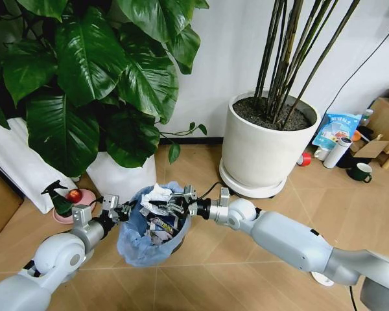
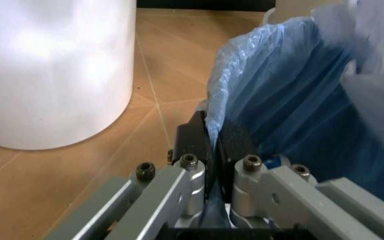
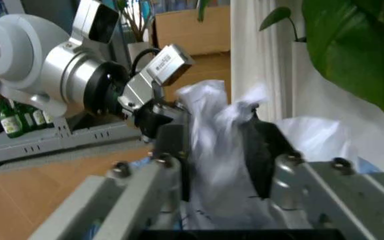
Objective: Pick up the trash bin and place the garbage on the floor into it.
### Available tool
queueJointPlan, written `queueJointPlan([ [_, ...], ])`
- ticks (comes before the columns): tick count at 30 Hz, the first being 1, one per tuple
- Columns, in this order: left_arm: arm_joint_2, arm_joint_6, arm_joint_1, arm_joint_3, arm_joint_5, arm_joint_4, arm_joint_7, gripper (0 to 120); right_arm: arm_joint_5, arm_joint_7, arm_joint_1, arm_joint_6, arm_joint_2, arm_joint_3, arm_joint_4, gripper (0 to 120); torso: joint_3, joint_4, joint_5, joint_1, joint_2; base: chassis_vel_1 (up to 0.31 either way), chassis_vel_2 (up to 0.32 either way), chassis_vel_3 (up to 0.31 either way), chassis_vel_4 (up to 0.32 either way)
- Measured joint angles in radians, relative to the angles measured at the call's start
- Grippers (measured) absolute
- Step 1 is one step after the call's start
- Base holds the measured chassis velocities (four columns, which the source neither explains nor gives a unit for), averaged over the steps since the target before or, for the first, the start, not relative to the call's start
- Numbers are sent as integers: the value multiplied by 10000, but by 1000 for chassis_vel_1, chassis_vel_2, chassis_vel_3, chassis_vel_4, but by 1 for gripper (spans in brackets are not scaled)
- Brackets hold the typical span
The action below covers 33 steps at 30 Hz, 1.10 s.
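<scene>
The trash bin (image 1: 142,243), dark and lined with a crinkled light-blue bag, is between my two arms just above the tan floor. My left gripper (image 1: 125,211) is shut on its rim; the left wrist view shows the fingers (image 2: 193,140) pinching the blue bag (image 2: 292,100). My right gripper (image 1: 172,206) reaches over the bin's mouth, partly open around a crumpled white paper wad (image 1: 157,194). In the right wrist view the wad (image 3: 215,135) sits between the dark pads (image 3: 262,155). A blue-white box (image 1: 161,227) lies inside the bin.
A big white pot (image 1: 259,152) with bamboo stems stands behind right. A second white pot (image 1: 120,176) under a leafy plant stands close behind the bin. A pink plate (image 1: 84,198) with a red fruit lies left. A dark green mug (image 1: 360,172) and bottles stand far right.
</scene>
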<state>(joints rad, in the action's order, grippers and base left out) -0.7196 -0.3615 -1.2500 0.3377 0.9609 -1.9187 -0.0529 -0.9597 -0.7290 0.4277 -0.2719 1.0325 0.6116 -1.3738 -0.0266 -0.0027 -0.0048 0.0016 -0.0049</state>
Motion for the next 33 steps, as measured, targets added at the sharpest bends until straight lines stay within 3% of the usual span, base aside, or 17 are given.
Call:
queueJointPlan([
  [13, -9, -71, 76, 12, 116, -29, -86, 0, -144, -64, 12, 12, -158, -106, -115, 72, 0, 2, 1, 0, 0, 0, 0, 0, 0],
  [16, 86, -104, 123, -63, 211, -29, -148, 0, -449, -464, 26, -11, -294, 59, -192, 89, 0, 2, 1, -1, 0, 0, 0, 0, 0],
  [19, 135, -113, 131, -91, 224, -34, -157, 0, -605, -860, 19, 25, -399, 174, -280, 97, 0, 2, 0, 0, 0, 0, 0, 0, 0],
  [26, 124, -118, 84, -32, 228, -13, -163, 0, -207, -258, 357, -63, -406, -368, -216, 100, 0, 3, 1, -1, 0, 0, 0, 0, 0],
  [28, 106, -118, -7, 77, 229, -12, -181, 0, 50, 626, 631, -58, -537, -819, -220, 100, 0, 4, 2, -1, 0, 0, 0, 0, 0],
  [29, 82, -118, -123, 198, 217, -7, -186, 0, 334, 1667, 1009, 47, -724, -1352, -198, 100, 0, 4, 1, 0, 0, 0, 0, 0, 0],
  [33, 35, -118, -398, 449, 197, -34, -186, 0, 1064, 2941, 1850, 201, -948, -2492, 2, 100, 0, 2, 2, -1, 0, 0, 0, 0, 0],
])
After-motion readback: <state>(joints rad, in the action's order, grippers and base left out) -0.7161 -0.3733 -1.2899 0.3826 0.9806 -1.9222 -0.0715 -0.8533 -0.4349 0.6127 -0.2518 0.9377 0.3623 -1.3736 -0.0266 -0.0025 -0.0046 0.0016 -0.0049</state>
